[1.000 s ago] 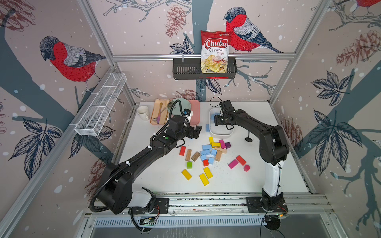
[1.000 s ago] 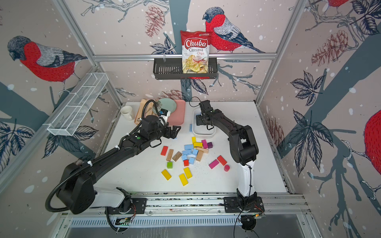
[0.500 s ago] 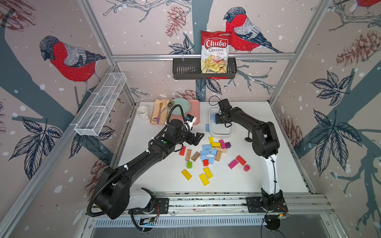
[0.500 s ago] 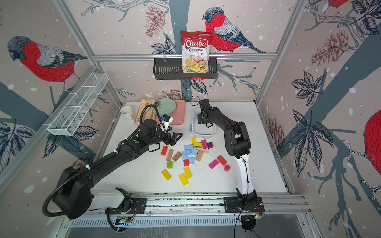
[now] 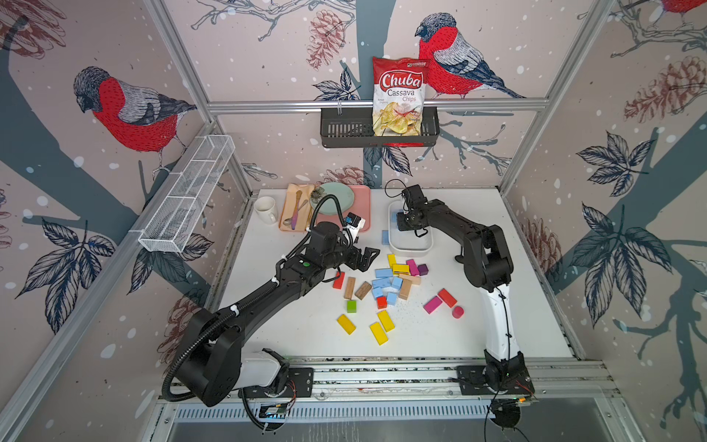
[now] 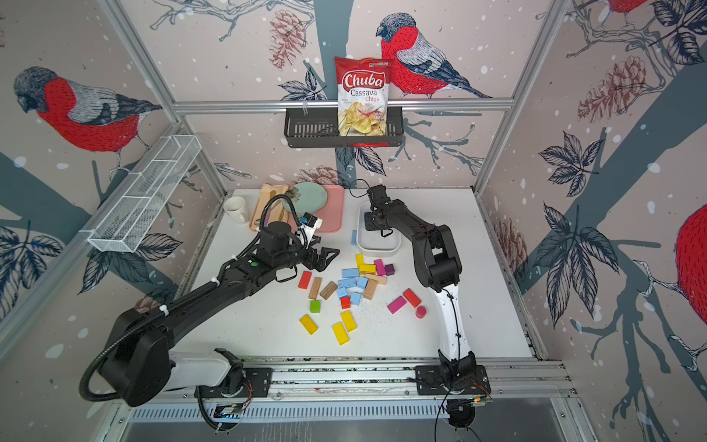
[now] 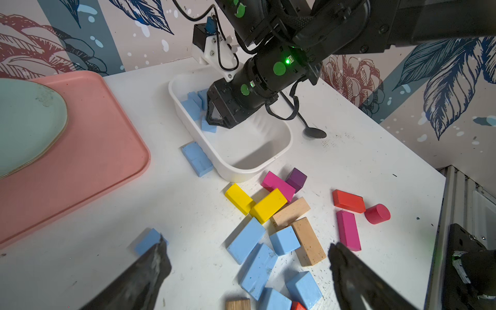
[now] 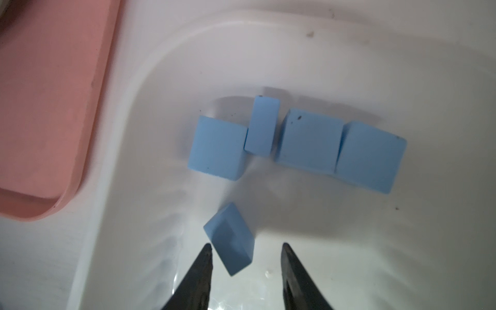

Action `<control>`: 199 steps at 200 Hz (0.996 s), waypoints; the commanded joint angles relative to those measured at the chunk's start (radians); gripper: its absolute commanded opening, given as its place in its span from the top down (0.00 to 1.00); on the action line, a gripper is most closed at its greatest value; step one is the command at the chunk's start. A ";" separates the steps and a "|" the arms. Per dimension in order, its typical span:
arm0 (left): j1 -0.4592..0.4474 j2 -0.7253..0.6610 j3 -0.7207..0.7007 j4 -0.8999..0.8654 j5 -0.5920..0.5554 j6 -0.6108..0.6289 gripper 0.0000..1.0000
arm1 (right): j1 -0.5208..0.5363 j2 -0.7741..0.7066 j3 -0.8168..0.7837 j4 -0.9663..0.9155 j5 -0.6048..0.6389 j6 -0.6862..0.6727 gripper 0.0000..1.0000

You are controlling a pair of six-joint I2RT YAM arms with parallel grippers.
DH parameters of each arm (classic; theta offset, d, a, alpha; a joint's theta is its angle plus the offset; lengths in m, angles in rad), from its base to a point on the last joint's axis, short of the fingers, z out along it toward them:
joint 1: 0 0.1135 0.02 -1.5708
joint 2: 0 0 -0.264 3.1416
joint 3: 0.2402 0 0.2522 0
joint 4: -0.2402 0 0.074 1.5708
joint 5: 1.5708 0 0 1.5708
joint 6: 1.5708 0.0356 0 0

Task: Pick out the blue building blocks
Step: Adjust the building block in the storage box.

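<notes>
Blocks first: blue building blocks (image 5: 383, 273) in four places. Loose cluster at mid-frame in both top views, on the white table (image 5: 306, 336), mixed with yellow blocks (image 5: 400, 269) and plain wooden blocks (image 5: 405, 289). Lone blue bar (image 5: 385, 237) above that cluster in the frame, flat on the table against the outer wall of the white bin (image 5: 413, 245), on the side facing the pink tray (image 5: 363, 206). Five more inside the bin, seen from the right wrist: row of four (image 8: 308, 139) side by side near the rounded end wall, and a tilted fifth block (image 8: 230, 239) resting on an edge, apart from the row.

Right gripper (image 8: 247, 249) lowered into the bin, at upper centre of the frame in both top views. Fingers (image 8: 204, 268) parted, with the gap wider than the tilted fifth block. That block just ahead of the tips, close against one finger and clear of the other, not pinched.

Left gripper (image 7: 248, 244) spread wide, well above the table, just left of the mid-frame cluster in both top views. From the left wrist, cluster of blue bars and cubes on the table between and just beyond the two tips. One small blue block (image 7: 149, 240) in line with one fingertip; no contact.
</notes>
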State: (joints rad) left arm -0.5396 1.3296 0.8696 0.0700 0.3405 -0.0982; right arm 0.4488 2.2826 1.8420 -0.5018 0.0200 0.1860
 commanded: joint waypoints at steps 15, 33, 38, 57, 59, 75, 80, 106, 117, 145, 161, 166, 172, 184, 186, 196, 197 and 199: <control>0.001 0.000 -0.006 0.058 0.024 -0.003 0.04 | 0.003 0.015 0.014 0.007 -0.012 0.007 0.65; 0.001 0.003 -0.006 0.062 0.029 -0.009 0.04 | 0.003 0.022 0.021 0.008 -0.019 0.010 0.67; 0.001 0.004 -0.006 0.063 0.031 -0.009 0.04 | 0.003 0.023 0.023 0.008 -0.018 0.010 0.68; 0.001 0.006 -0.006 0.064 0.035 -0.013 0.04 | 0.003 0.029 0.029 0.008 -0.020 0.012 0.72; 0.001 0.007 -0.006 0.064 0.036 -0.014 0.04 | 0.004 0.030 0.029 0.007 -0.020 0.012 0.72; 0.001 0.010 -0.006 0.065 0.038 -0.016 0.04 | 0.003 0.033 0.032 0.009 -0.022 0.017 0.75; 0.001 0.011 -0.007 0.066 0.040 -0.017 0.04 | 0.003 0.033 0.032 0.011 -0.024 0.019 0.75; 0.001 0.012 -0.007 0.066 0.042 -0.021 0.04 | 0.003 0.040 0.036 0.010 -0.024 0.032 0.78; 0.001 0.013 -0.007 0.067 0.042 -0.024 0.04 | 0.004 0.043 0.037 0.010 -0.023 0.042 0.79; 0.001 0.016 -0.006 0.072 0.045 -0.026 0.04 | 0.004 0.046 0.041 0.014 -0.039 0.083 0.81; 0.001 0.019 -0.005 0.071 0.047 -0.028 0.04 | 0.004 0.046 0.045 0.018 -0.054 0.115 0.81; 0.001 0.020 -0.004 0.073 0.048 -0.029 0.04 | 0.005 0.046 0.046 0.020 -0.059 0.124 0.81; 0.001 0.020 -0.004 0.073 0.048 -0.030 0.04 | 0.005 0.047 0.045 0.023 -0.063 0.134 0.81; 0.001 0.022 -0.004 0.075 0.050 -0.032 0.04 | 0.008 0.048 0.049 0.026 -0.063 0.152 0.81; 0.001 0.022 -0.004 0.074 0.050 -0.032 0.04 | 0.008 0.049 0.050 0.027 -0.063 0.154 0.81; 0.001 0.023 -0.006 0.076 0.052 -0.033 0.04 | 0.010 0.055 0.058 0.026 -0.064 0.164 0.81; 0.001 0.023 -0.006 0.075 0.052 -0.032 0.04 | 0.011 0.055 0.059 0.026 -0.063 0.165 0.81; 0.001 0.023 -0.006 0.076 0.051 -0.032 0.04 | 0.010 0.056 0.061 0.026 -0.063 0.168 0.81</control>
State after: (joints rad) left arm -0.5396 1.3502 0.8635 0.0952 0.3744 -0.1268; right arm 0.4538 2.3280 1.8866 -0.4858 -0.0284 0.2955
